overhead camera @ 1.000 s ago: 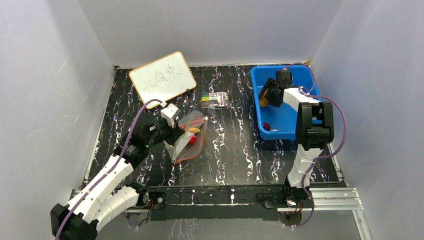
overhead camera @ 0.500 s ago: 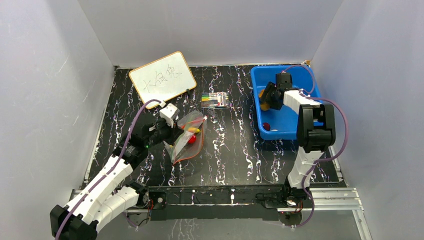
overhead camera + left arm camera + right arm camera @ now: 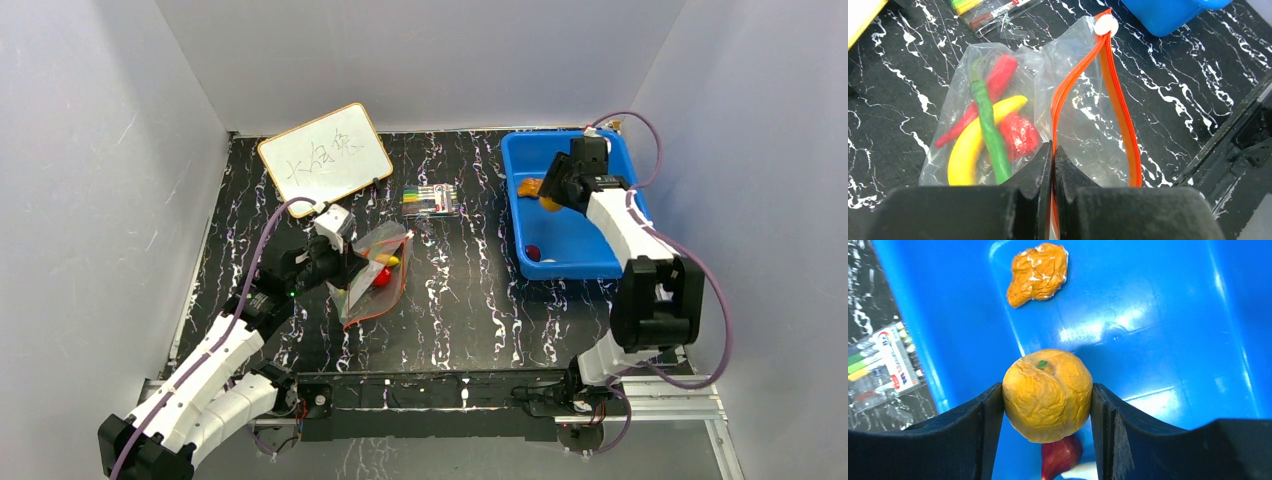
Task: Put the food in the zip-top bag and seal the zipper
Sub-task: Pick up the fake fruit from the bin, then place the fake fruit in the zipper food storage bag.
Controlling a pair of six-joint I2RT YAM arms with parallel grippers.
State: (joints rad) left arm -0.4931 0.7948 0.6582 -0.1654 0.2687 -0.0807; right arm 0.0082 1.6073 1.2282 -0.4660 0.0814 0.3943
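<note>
**Orange fruit secured; bag held ready**

Over the last second the right gripper (image 3: 1047,402) has narrowed its jaws and now clasps the orange fruit (image 3: 1047,390) squarely on both sides. In the overhead view the right arm's elbow has also swung outward. The fruit sits above the floor of the blue tub (image 3: 1158,315) and looks lifted clear of it. A second orange piece (image 3: 1038,272) and a red piece (image 3: 1060,455) remain in the tub.

The left gripper (image 3: 1053,160) has not moved. It is clamped tight on the edge of the zip-top bag (image 3: 1083,125), pinching the zipper (image 3: 1120,100), whose two strips bow apart into an open mouth. The banana (image 3: 973,140), chili (image 3: 993,85), green pepper (image 3: 988,125) and strawberry (image 3: 1020,135) already lie inside.

You may read the pick as complete. Your next concern is carrying the fruit across to the open mouth.
</note>
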